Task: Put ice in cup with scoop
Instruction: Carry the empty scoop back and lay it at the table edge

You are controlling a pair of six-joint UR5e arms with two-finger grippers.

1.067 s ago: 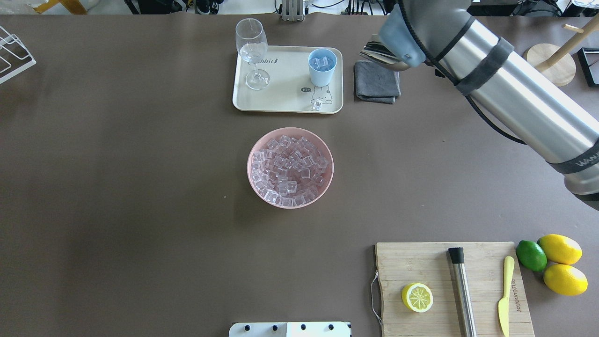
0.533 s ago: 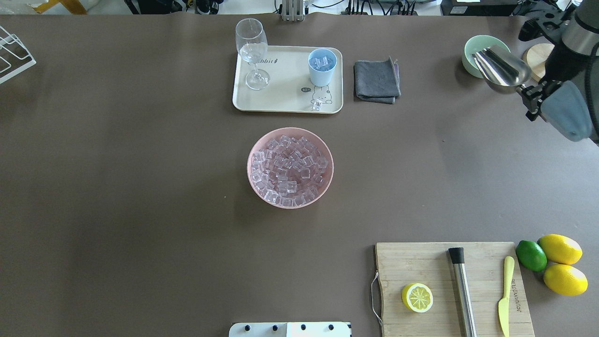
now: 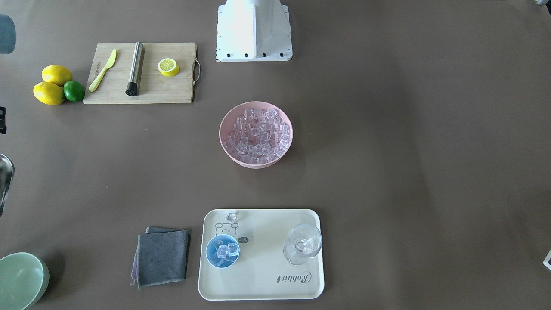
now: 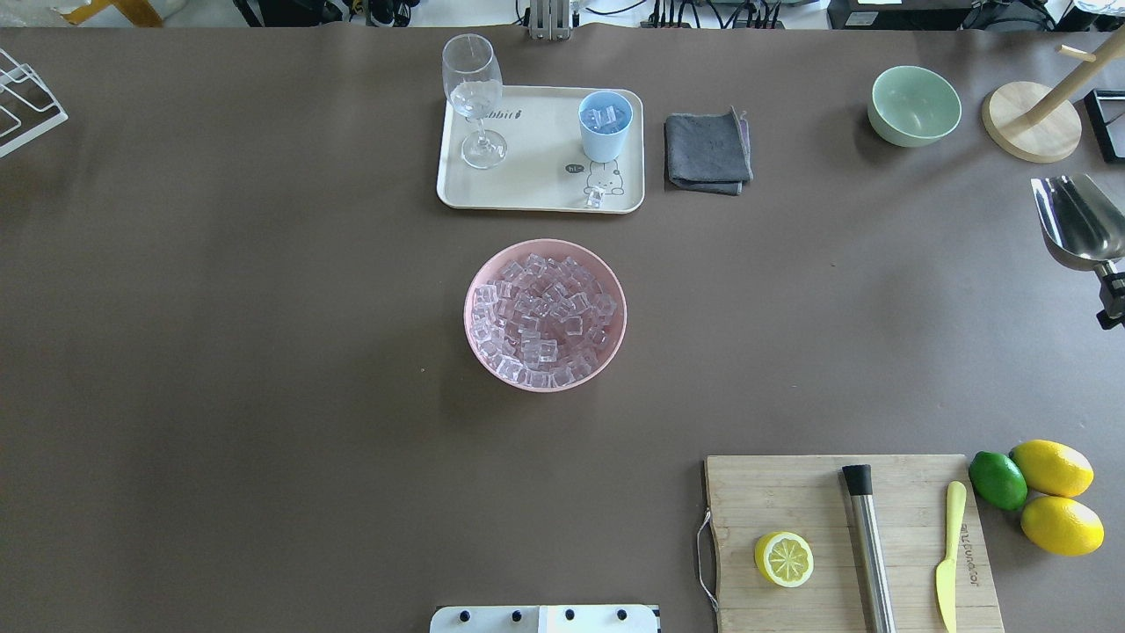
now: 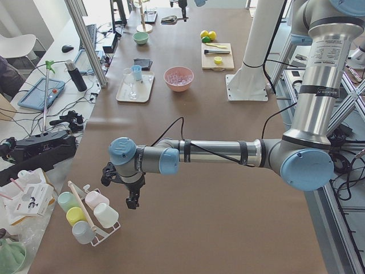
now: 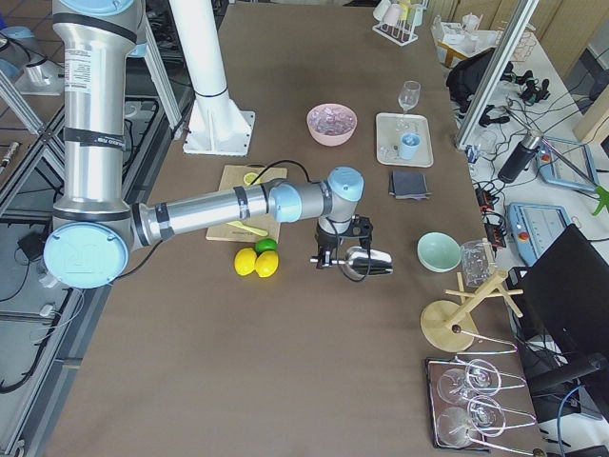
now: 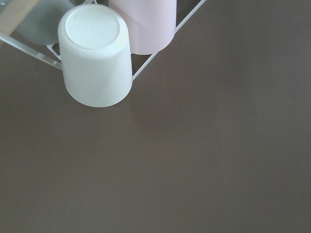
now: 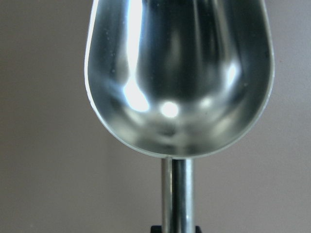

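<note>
Ice [image 4: 605,117] already lies in the cup [image 4: 605,134]; right pincer [image 8: 174,229] clamps the empty scoop [image 4: 1077,220] at the counter's right edge, only set-down seemingly remaining; left pincer [image 5: 133,201] state: empty; whether open or closed, cannot tell.

the scoop [image 8: 177,77] is polished steel, smooth and mirror-bright (its trough throws back streaks of light). the ice [image 4: 540,316] in the pink bowl [image 4: 621,299] is clear and glassy; the bowl looks matt. beyond the bowl, the cup [image 4: 605,141] and tray [image 4: 536,176] are smooth and matt, the stemmed glass [image 4: 473,88] is clear and glossy, and the cloth [image 4: 707,154] is soft grey fabric. the table [image 4: 264,352] under the bowl is matt brown.
</note>
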